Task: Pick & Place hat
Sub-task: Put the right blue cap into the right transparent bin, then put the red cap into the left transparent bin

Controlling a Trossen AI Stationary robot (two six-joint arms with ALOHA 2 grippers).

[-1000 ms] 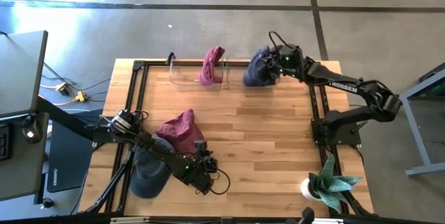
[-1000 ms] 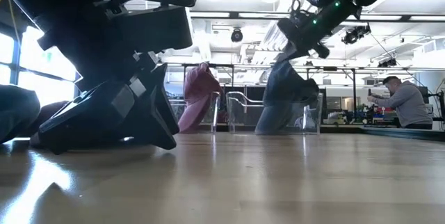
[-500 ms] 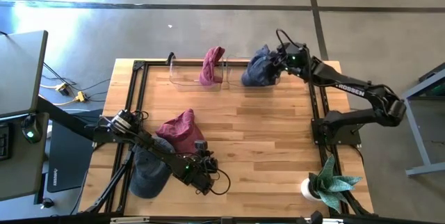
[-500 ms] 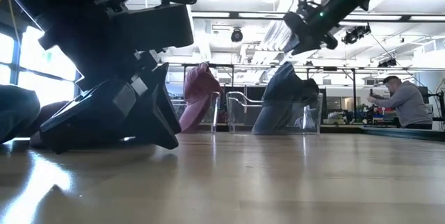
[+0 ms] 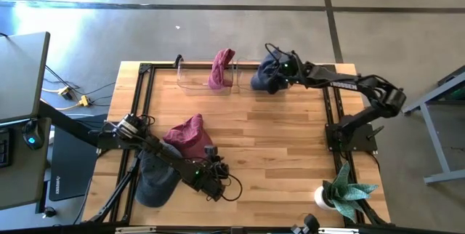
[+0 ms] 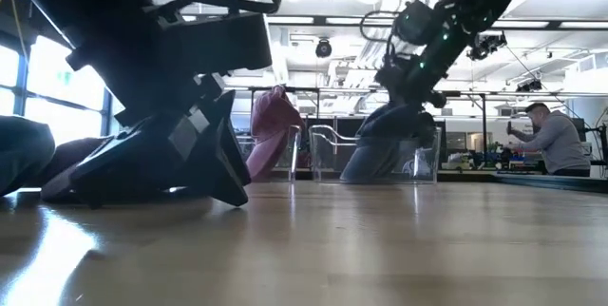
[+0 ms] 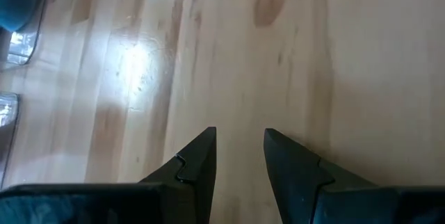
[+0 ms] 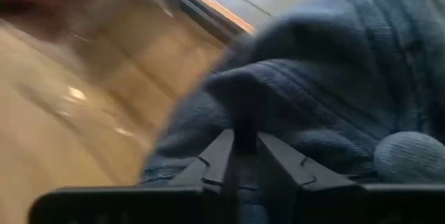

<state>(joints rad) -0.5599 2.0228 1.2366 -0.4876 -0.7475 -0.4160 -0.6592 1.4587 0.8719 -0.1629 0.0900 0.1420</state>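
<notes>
Since half a second ago the right tool (image 5: pixel 280 70) has swung farther toward the counter's (image 5: pixel 276 132) middle along the far edge and dropped lower over the blue hat (image 5: pixel 266 76), which sits in the right-hand clear bin (image 6: pixel 418 159). From above, arm and hat merge into one dark mass; the right wrist view settles it, showing the narrow fingers (image 8: pixel 221 156) nearly shut just in front of the blue denim (image 8: pixel 334 113). The low view adds that the hat hangs partly over the bin's wall, and that a maroon hat (image 6: pixel 271 135) is draped on the neighbouring clear bin (image 5: pixel 196 78) (a person (image 6: pixel 556 140) sits far behind).

At the near edge the left tool (image 5: pixel 211 185) rests low; its wrist view shows the fingers (image 7: pixel 198 158) slightly parted over bare wood, gripping nothing. Beside that arm lie another maroon hat (image 5: pixel 187 136) and a blue-grey hat (image 5: pixel 156 179). A potted plant (image 5: pixel 341 190) stands at the near right corner.
</notes>
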